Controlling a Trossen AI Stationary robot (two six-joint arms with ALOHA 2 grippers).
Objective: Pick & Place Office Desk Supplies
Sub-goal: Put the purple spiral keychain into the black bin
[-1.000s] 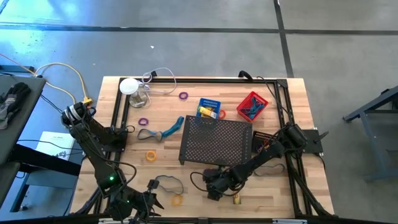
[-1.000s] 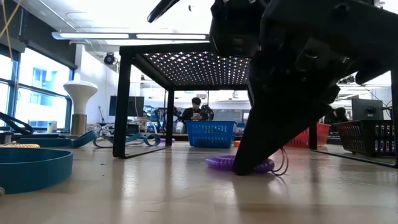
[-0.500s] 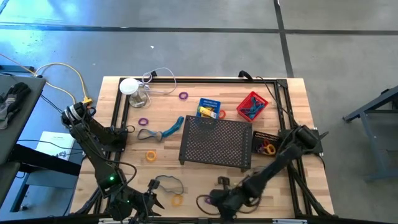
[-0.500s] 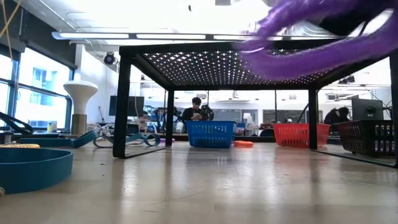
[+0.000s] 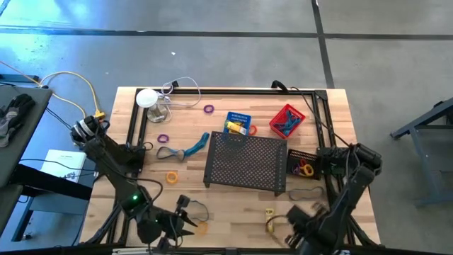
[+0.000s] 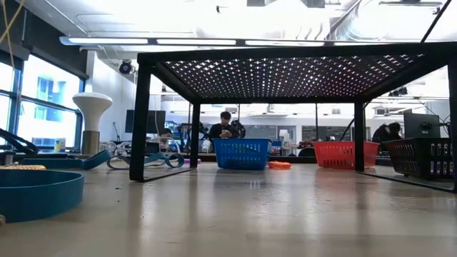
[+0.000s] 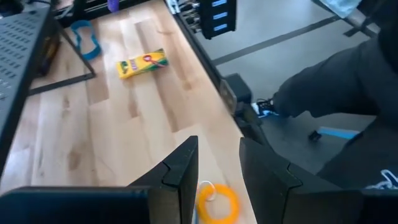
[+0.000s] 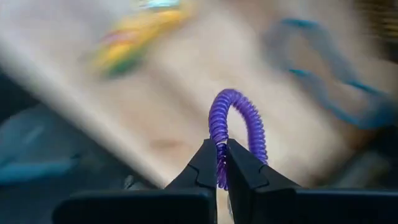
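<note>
two small baskets sit far behind the black mesh tray [image 5: 245,162]: a blue basket [image 5: 238,122] with yellow packets, a red basket [image 5: 287,120] with blue bits. near right edge, right gripper [image 8: 221,163] pinches a purple coil ring [image 8: 239,126]; left gripper [image 7: 217,160], spread, hovers over an orange ring [image 7: 217,202].

Purple coiled ring [image 8: 239,127], yellow box [image 7: 142,63], blue basket [image 6: 242,153], red basket [image 6: 335,154].

Black mesh tray [image 5: 245,162] stands inverted mid-surface [image 5: 233,205]. White-topped clear object [image 5: 153,103] with cable at far left corner. Person [image 6: 224,128] seated in background.
</note>
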